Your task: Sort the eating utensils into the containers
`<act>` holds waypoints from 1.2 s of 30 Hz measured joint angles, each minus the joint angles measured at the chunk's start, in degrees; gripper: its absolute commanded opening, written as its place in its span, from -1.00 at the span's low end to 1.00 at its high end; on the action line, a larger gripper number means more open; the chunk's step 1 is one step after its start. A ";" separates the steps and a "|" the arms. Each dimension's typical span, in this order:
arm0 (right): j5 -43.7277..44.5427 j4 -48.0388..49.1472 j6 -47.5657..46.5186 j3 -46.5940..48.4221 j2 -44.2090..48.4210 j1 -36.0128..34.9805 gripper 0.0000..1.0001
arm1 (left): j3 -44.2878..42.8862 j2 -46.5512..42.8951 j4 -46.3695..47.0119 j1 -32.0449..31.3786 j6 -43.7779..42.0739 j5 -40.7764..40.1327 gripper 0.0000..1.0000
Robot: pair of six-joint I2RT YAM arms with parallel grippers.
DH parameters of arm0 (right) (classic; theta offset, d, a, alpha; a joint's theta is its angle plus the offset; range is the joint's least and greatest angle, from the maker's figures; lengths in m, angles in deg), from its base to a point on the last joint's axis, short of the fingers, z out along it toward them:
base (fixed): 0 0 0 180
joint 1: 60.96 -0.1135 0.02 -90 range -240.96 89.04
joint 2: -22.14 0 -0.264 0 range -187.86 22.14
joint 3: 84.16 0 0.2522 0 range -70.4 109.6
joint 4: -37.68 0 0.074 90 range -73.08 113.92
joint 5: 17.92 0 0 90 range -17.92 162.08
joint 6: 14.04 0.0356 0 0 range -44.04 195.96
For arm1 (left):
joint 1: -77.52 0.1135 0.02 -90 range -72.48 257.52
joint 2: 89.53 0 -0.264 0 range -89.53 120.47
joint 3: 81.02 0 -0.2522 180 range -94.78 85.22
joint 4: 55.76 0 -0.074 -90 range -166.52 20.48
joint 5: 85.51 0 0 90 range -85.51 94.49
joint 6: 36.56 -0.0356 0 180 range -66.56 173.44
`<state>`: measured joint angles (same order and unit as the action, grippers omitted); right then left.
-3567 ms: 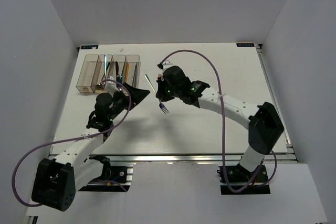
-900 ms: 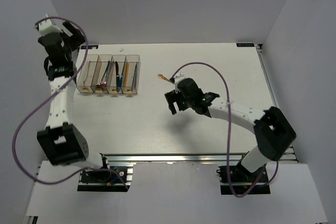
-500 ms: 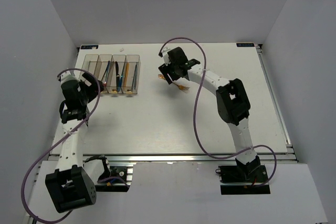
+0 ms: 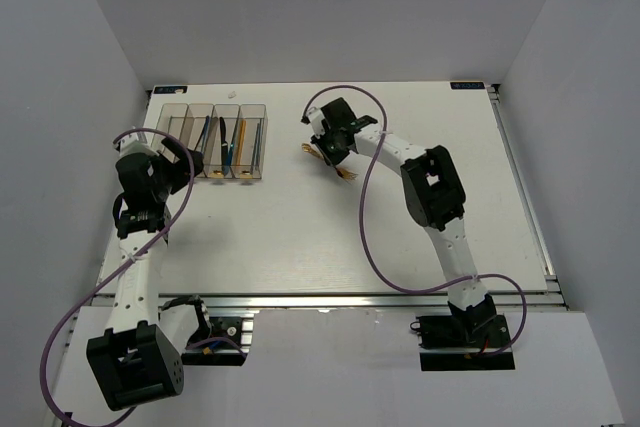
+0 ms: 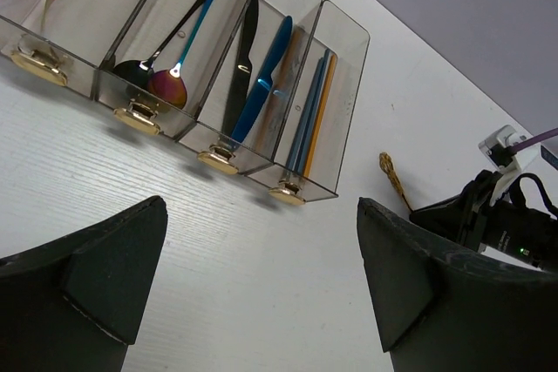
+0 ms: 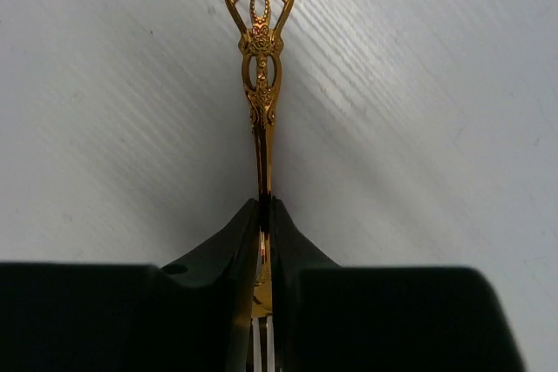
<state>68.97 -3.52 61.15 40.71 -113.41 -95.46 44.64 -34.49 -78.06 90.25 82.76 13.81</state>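
Note:
The containers, clear brownish bins in a row, stand at the table's back left. They hold two spoons, a black knife, a blue knife and blue and orange chopsticks. A gold utensil with an ornate handle lies on the table right of the bins. My right gripper is shut on its shaft. My left gripper hangs open in front of the bins, holding nothing.
Gold knobs mark the bins' near ends. The right arm's purple cable loops over the table's middle. White walls close the table in at the back and on both sides.
My right gripper's jaws have closed on the gold utensil's shaft, and the gripper has dropped toward the table. The left arm has hardly moved over the last half second.

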 measured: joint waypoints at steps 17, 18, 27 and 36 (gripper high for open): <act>1.03 4.96 21.44 -30.86 22.75 -0.24 -1.00 | 8.81 3.74 19.52 -6.21 13.20 15.72 0.96; 1.88 5.53 23.76 -32.54 25.31 -1.16 -1.00 | 9.77 4.28 21.33 -8.70 14.78 15.78 0.96; 4.02 14.75 38.34 -37.57 40.04 -14.05 -1.00 | 9.75 11.39 36.15 -26.23 23.37 13.29 0.89; 2.51 16.96 41.94 -37.94 43.69 -17.55 -1.00 | 9.31 17.07 39.43 -27.91 26.08 10.64 0.58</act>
<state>71.48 13.44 103.10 2.77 -69.71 -113.01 53.95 -17.42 -38.63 62.34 108.83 24.45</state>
